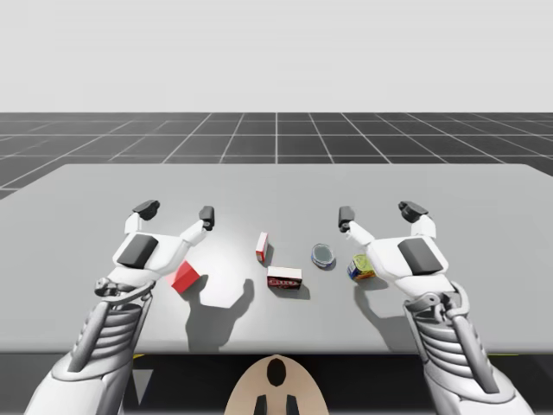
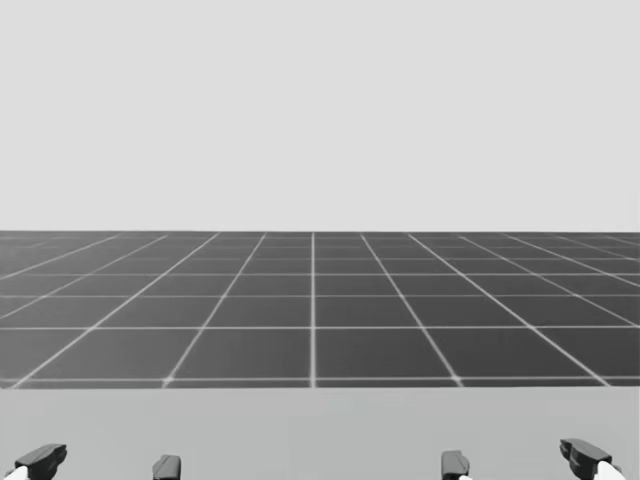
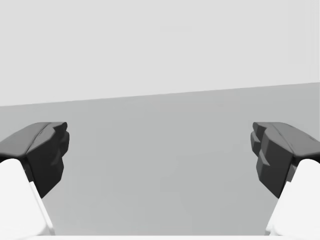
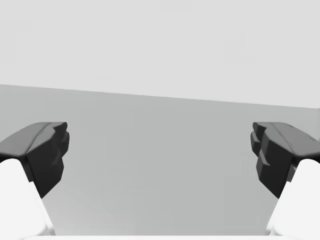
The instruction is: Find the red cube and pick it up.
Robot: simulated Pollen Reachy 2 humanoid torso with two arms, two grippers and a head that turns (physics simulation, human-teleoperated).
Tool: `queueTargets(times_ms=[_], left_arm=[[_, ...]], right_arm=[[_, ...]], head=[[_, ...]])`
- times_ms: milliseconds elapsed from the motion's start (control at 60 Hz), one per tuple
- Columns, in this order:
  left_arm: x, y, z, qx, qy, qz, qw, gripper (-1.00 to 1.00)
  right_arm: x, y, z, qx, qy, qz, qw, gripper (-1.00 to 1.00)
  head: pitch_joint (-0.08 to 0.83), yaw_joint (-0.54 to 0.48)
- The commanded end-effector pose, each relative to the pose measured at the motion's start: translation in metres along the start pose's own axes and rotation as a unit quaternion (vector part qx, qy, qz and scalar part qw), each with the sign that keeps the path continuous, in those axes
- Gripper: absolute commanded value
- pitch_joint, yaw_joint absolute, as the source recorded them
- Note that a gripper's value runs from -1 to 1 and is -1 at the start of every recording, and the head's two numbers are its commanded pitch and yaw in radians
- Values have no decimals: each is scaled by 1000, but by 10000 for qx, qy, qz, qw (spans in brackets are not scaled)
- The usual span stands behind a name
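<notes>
1. Red cube [image 1: 186, 277] rests on the grey counter [image 1: 276, 186], at 9 o'clock of the flat red-and-white box [image 1: 284, 277].
2. Left end effector [image 1: 176, 210]: fingers spread wide, hovering at 12 o'clock of the cube, apart from it.
3. Right end effector [image 1: 379, 211]: fingers spread wide.

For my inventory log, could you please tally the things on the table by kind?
Cube: 1, red cube
Boxes: 2, upright red-and-white box, lying red-and-white box
Cans: 2, flat grey-blue can, blue-and-yellow can
Total: 5
</notes>
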Motion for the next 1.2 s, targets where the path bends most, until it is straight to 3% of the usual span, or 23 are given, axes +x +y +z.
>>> queueTargets(times_ms=[17,167,350,633,967,1200], left_arm=[[-1,-2,0,17,-7,-1,10000,-1000],[-1,-2,0,30,-10,-22,10000,-1000],[-1,-1,0,49,-22,-64,10000,-1000],[0,1,-1,86,-12,-87,9999,-1000],[-1,2,-2,147,25,-103,9998,-1000],[-1,3,-3,147,35,-89,9998,-1000]], right_arm=[[-2,4,2,-134,6,27,9999,-1000],[-1,4,0,-26,107,-15,9999,-1000],[-2,5,0,-59,128,-8,9999,-1000],[-2,6,0,7,93,68,9999,-1000],[-2,8,2,156,113,74,9998,-1000],[-2,8,2,195,138,33,9997,-1000]], head=[[-6,-16],[62,-13],[265,-7],[470,26],[658,280],[708,394]])
